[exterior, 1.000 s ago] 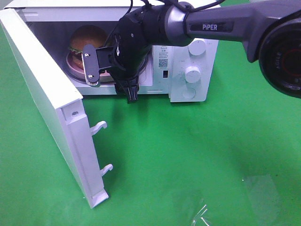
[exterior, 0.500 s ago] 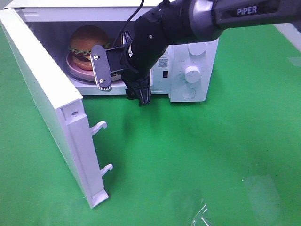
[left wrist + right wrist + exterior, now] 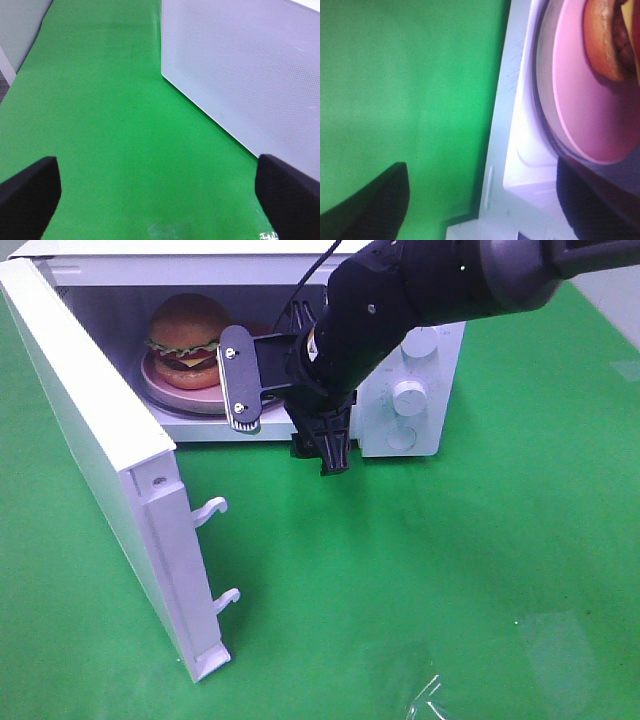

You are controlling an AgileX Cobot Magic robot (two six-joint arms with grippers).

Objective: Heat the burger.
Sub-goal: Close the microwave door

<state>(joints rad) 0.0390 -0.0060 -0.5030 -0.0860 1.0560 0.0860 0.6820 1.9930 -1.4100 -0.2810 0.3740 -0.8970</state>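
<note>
At the lower right of the high view, nearest to the camera, a scrap of clear film [image 3: 432,698] lies on the green cloth [image 3: 450,570]. On the left side the microwave door [image 3: 100,470] stands fully open, with its two latch hooks [image 3: 212,508] pointing into the frame. The left gripper [image 3: 157,195] appears only in its own wrist view. Its jaws are spread wide over bare cloth beside the perforated door face [image 3: 250,75], and it holds nothing.

Farther back, at upper centre, the right gripper [image 3: 288,440] hangs in front of the microwave [image 3: 400,435] opening. Its jaws are wide apart and empty; the wrist view shows green cloth, the oven sill and the pink plate with the burger's edge.

Deepest, in the upper left, the burger [image 3: 187,328] sits on a pink plate [image 3: 160,383] inside the oven cavity. It stands upright with the bun dome up, so its axis is vertical; being round, it has no long side to point anywhere.

I judge it to be light, and the glossy bun looks slippery. The stacked layers may slide when pinched. A better hold would be the plate rim, not the bun.
</note>
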